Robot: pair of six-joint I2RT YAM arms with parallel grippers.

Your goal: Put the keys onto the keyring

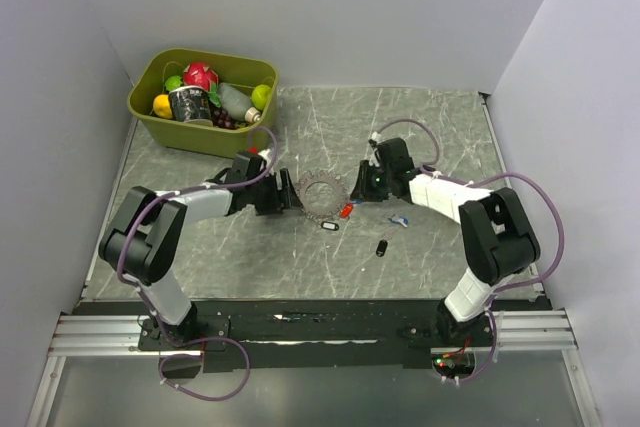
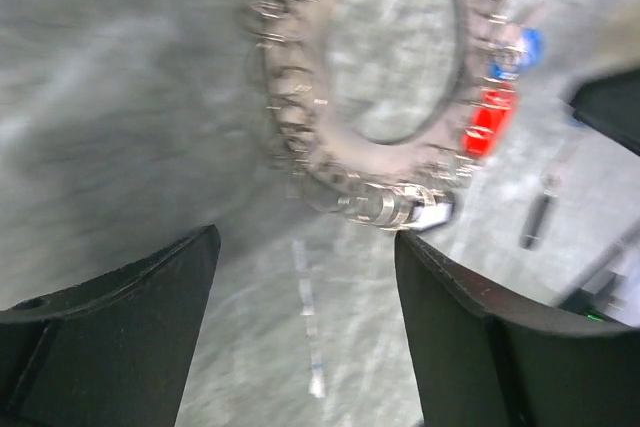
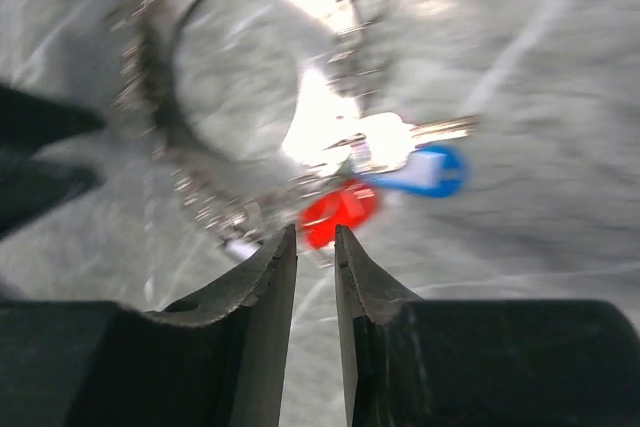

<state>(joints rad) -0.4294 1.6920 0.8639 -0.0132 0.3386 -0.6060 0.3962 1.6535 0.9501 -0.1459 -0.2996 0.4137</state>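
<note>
Right wrist view: right fingers (image 3: 262, 292), nearly together, empty, face red key (image 3: 338, 213) beside keyring (image 3: 200, 202); left fingers (image 2: 150, 297) apart. Key likely light, stiff, slippery; grip its plastic head.

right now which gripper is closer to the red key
Right. The right gripper has its fingertips just short of the red key. The left gripper is on the other side of the keyring, with the ring between it and the key.
</note>
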